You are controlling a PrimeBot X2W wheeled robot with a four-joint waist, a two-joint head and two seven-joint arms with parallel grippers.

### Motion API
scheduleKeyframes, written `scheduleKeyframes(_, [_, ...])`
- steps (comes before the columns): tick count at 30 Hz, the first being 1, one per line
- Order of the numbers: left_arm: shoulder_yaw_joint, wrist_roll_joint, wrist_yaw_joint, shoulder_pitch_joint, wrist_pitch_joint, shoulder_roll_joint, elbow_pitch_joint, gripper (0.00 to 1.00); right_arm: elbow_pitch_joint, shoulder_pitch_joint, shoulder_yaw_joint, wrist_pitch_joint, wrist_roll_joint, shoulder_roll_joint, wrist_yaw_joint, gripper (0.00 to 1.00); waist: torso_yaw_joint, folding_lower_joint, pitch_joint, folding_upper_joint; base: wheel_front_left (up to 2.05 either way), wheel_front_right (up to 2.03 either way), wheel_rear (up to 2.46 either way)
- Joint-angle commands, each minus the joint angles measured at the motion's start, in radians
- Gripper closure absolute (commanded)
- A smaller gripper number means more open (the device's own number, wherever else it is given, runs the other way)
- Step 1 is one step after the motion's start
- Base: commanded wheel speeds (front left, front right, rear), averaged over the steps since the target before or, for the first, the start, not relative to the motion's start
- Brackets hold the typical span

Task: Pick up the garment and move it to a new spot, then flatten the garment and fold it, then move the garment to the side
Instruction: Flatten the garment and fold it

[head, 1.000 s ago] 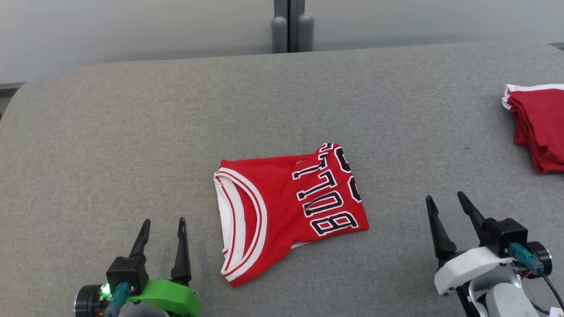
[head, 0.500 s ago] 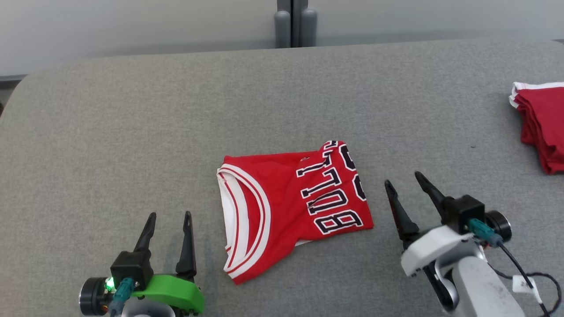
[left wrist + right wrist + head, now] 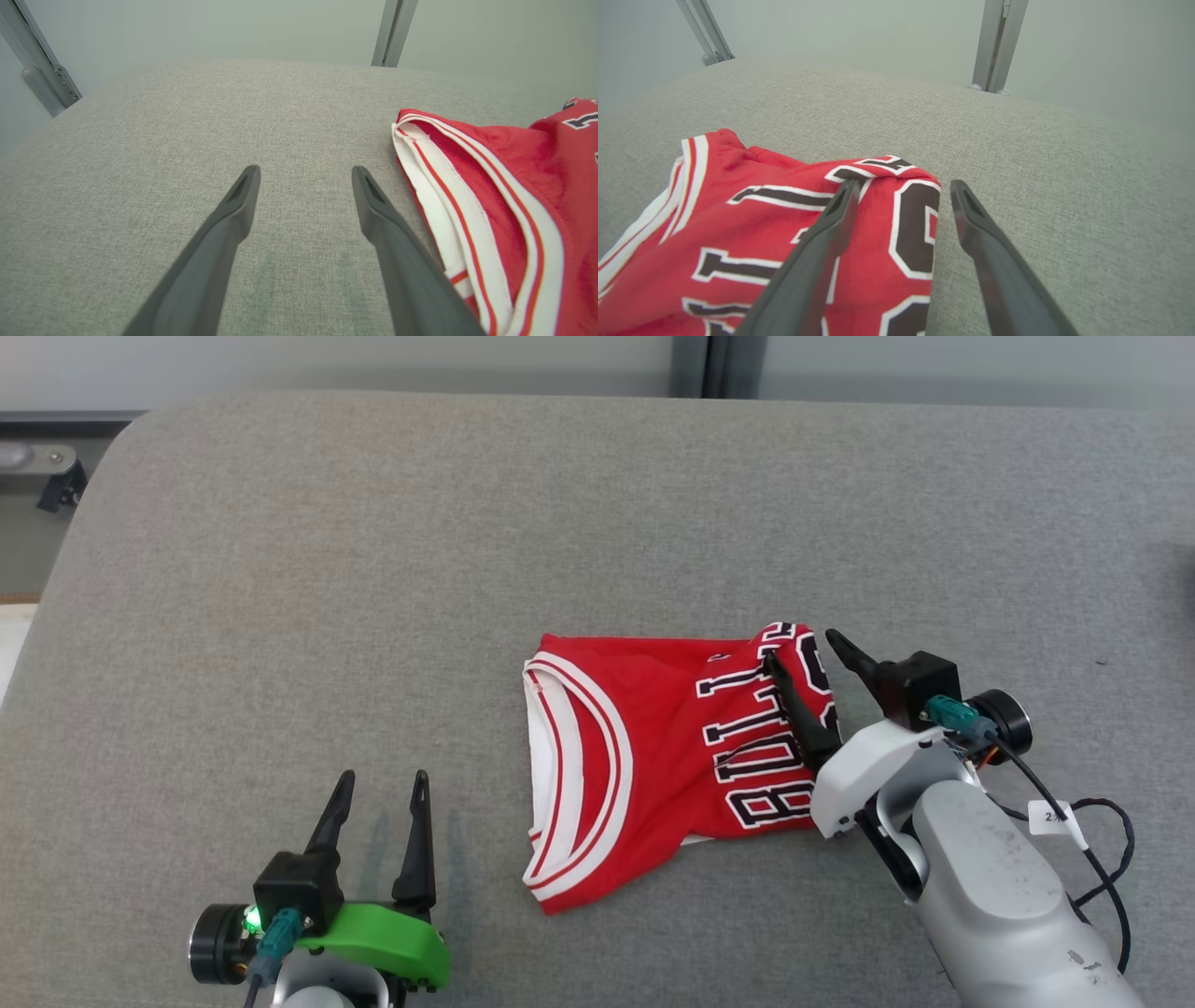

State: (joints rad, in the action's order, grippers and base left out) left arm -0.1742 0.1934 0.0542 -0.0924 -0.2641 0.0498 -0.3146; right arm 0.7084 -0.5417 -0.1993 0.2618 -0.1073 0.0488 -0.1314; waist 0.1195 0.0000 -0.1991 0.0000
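A folded red jersey (image 3: pixel 653 756) with white trim and black lettering lies on the grey table (image 3: pixel 373 569), near its middle. My right gripper (image 3: pixel 805 649) stands open over the jersey's right edge, one finger above the lettering and the other past the edge over bare table. In the right wrist view the jersey (image 3: pixel 761 233) fills the lower left and its edge runs between my fingers (image 3: pixel 966 205). My left gripper (image 3: pixel 383 786) stays open above bare table, left of the jersey's white-striped edge (image 3: pixel 467 214).
Behind the table's far edge stand a pale wall and a grey upright post (image 3: pixel 714 364). A cable (image 3: pixel 1092 859) hangs from the right wrist. A metal bracket (image 3: pixel 42 467) sits at the far left.
The camera has turned, shifting the whole picture; the second red pile at the right has left the frame. My right gripper has moved forward and left, onto the jersey's right edge. The left gripper stays put.
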Motion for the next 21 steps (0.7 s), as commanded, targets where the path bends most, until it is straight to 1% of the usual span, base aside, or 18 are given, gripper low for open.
scheduleKeyframes(1, [-0.001,0.009,0.000,-0.015,0.001,0.003,-0.001,0.00,0.013,-0.015,0.001,0.004,-0.007,0.005,0.002,0.10,0.018,0.0000,-0.015,0.0000,0.00,0.00,0.00])
scheduleKeyframes(2, [-0.001,0.009,0.001,-0.017,0.001,0.003,0.000,0.00,0.030,-0.021,0.003,0.004,-0.007,0.005,0.002,0.29,0.021,0.0000,-0.018,0.0000,0.00,0.00,0.00])
scheduleKeyframes(5, [0.000,0.009,0.002,-0.021,0.001,0.003,0.002,0.00,0.053,-0.028,0.007,0.004,-0.014,0.005,0.002,0.75,0.025,0.0000,-0.024,0.0000,0.00,0.00,0.00])
scheduleKeyframes(7, [0.003,0.008,0.004,-0.022,0.001,0.003,0.004,0.00,0.058,-0.028,0.015,0.004,-0.019,0.005,0.002,1.00,0.024,0.0000,-0.027,0.0000,0.00,0.00,0.00])
scheduleKeyframes(11, [0.008,0.001,0.005,-0.023,0.001,0.003,0.005,0.00,0.051,-0.016,0.054,0.004,-0.013,0.006,0.002,1.00,0.017,0.0000,-0.029,0.0000,0.00,0.00,0.00])
scheduleKeyframes(15, [0.006,-0.001,0.007,-0.027,0.001,0.003,0.007,0.00,0.042,0.002,0.144,0.004,0.018,0.006,0.002,1.00,0.007,0.0000,-0.033,0.0000,0.00,0.00,0.00])
scheduleKeyframes(18, [0.002,0.001,0.008,-0.030,0.001,0.003,0.006,0.00,0.058,0.019,0.207,0.004,0.055,0.005,0.002,1.00,0.005,0.0000,-0.035,0.0000,0.00,0.00,0.00])
scheduleKeyframes(20, [0.001,0.004,0.008,-0.033,0.001,0.003,0.006,0.00,0.077,0.030,0.231,0.004,0.081,0.005,0.002,1.00,0.003,0.0000,-0.036,0.0000,0.00,0.00,0.00])
scheduleKeyframes(21, [0.000,0.005,0.008,-0.034,0.001,0.003,0.006,0.00,0.087,0.035,0.245,0.004,0.091,0.005,0.002,0.77,0.003,0.0000,-0.036,0.0000,0.00,0.00,0.00])
